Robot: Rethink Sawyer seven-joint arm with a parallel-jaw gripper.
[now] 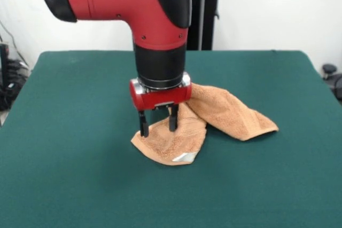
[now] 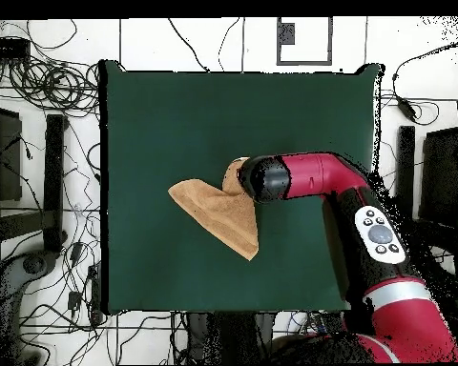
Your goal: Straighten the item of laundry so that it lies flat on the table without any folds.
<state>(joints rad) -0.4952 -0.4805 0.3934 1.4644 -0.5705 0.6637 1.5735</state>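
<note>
The tan terry towel (image 1: 214,118) lies folded in a bent, V-like shape on the green table (image 1: 80,174). Its white tag (image 1: 185,157) shows at the near fold. My gripper (image 1: 158,126) hangs straight down over the towel's left lobe, fingers (image 1: 143,126) spread apart with nothing between them, tips touching or just above the cloth. In the overhead view the towel (image 2: 218,214) sits mid-table, and the arm's wrist (image 2: 263,179) covers its right part and the gripper itself.
The red arm (image 2: 366,229) reaches in from the table's bottom right in the overhead view. Cables and stands (image 2: 42,191) lie on the floor around the table. The pedestal post (image 1: 206,14) stands behind the far edge.
</note>
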